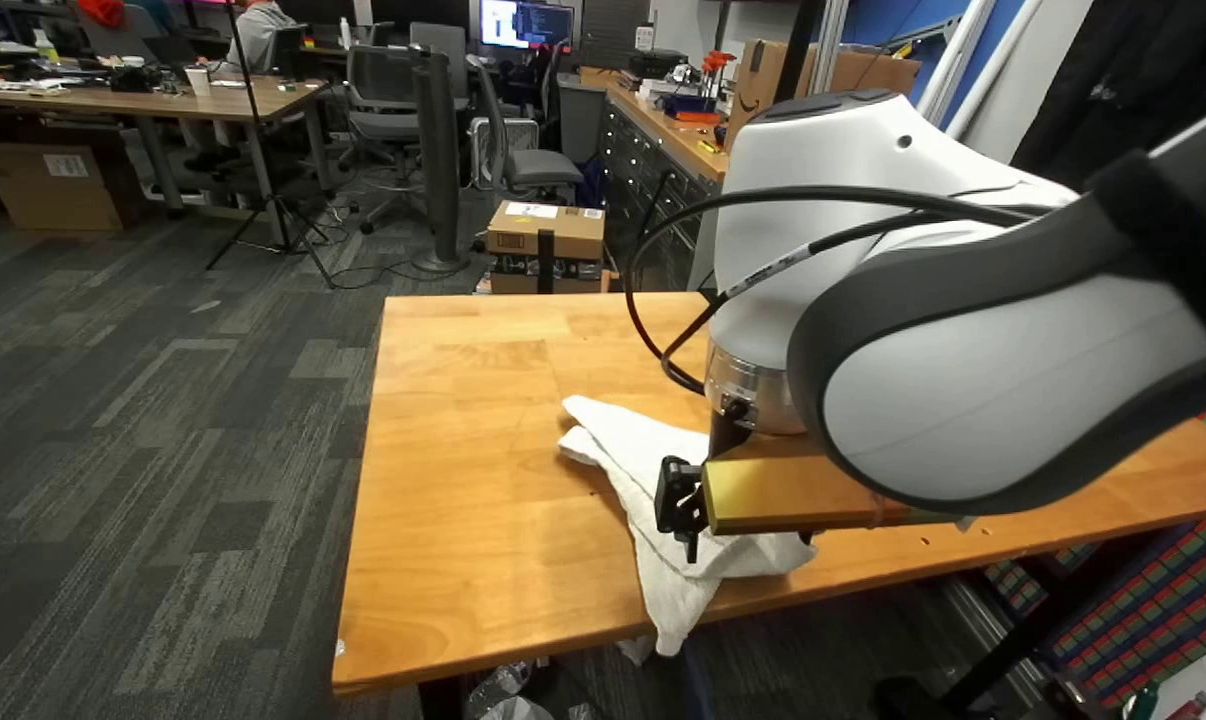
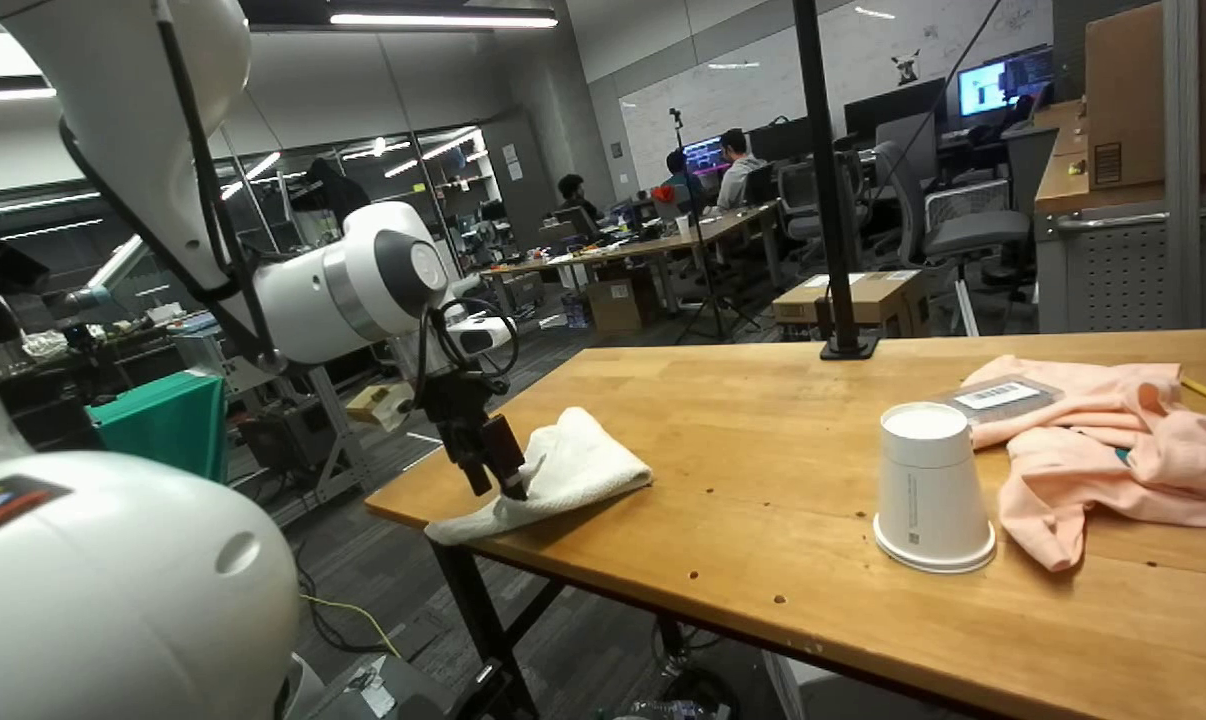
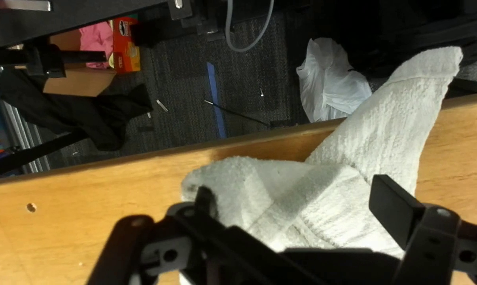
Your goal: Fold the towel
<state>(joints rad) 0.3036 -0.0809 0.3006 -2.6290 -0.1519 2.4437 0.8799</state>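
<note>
One pincer (image 3: 300, 204), spread wide, gripping nothing, fingertips (image 3: 392, 209) perhaps touching one white towel (image 3: 341, 202)! In the wrist view, one corner (image 3: 424, 71), at the towel's one o'clock, overhangs the bench (image 3: 84, 213).

Strip lamp (image 2: 443, 19) overhead, blown out white. Table (image 1: 473, 500): soft sheen in an exterior view. Wrist view: towel (image 3: 341, 198) brightly lit, near washed out low in frame, grey shadow across it; floor (image 3: 179, 91) dark.
</note>
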